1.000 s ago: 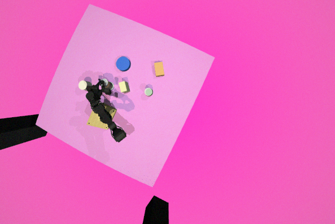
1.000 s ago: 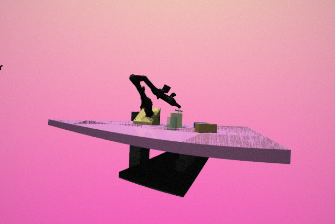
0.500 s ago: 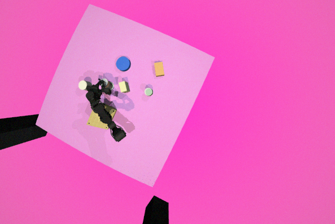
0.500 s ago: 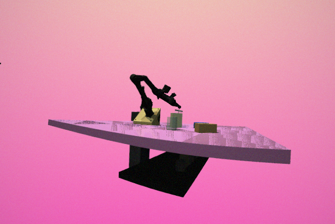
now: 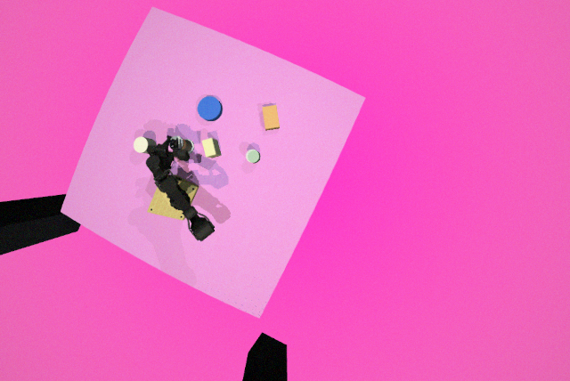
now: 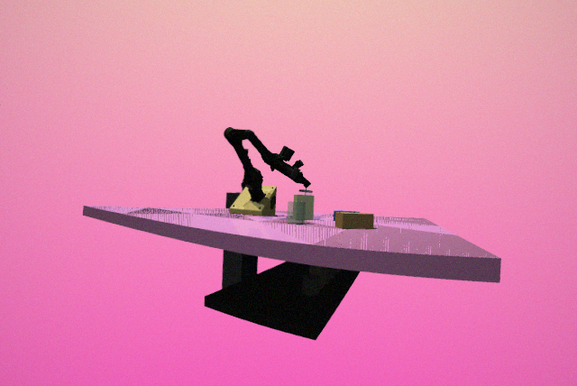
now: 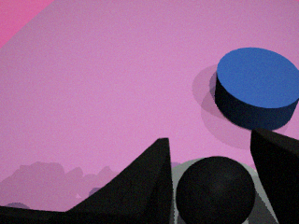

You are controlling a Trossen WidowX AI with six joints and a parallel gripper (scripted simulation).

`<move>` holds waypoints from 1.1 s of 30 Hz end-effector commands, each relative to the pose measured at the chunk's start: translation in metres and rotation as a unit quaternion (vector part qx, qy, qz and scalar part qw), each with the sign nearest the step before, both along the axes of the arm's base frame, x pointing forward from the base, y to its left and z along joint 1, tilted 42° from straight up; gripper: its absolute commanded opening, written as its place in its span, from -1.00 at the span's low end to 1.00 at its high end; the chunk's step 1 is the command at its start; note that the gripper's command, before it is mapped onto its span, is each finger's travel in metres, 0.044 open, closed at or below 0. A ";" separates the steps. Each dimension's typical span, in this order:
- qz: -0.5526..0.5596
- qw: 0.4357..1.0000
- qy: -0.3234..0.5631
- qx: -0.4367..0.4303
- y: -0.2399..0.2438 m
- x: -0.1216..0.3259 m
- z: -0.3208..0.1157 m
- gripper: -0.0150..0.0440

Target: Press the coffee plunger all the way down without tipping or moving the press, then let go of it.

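the black parallel-jaw gripper (image 7: pixel 212 181) stands partly open around the round black plunger knob (image 7: pixel 215 194), a gap showing at the right finger; blue flat cylinder (image 7: pixel 258 86) lies beyond.

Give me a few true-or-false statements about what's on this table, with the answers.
1. The plunger knob sits between the fingers of the end effector. True.
2. The blue disc is stacked on the orange block. False; they lie apart on the table.
3. The coffee press has tipped over. False; it stands upright.
4. A pale yellow block lies beside the press. True.
5. The end effector squeezes the knob. False; it is open, with a gap at the knob.
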State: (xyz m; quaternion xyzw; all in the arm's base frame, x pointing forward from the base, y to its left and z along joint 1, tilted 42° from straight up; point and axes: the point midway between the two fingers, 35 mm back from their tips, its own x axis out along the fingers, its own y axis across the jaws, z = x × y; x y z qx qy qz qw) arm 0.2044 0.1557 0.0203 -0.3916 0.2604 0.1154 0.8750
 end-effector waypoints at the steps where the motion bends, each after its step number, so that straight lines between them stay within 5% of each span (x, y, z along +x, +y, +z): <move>1: 0.001 1.000 0.001 0.001 0.000 0.000 0.000 0.36; 9: 0.001 1.000 0.001 0.001 0.000 0.000 0.000 1.00; 22: 0.000 1.000 0.008 -0.008 0.040 -0.028 0.064 1.00; 33: 0.000 1.000 0.008 -0.008 0.040 -0.029 0.065 1.00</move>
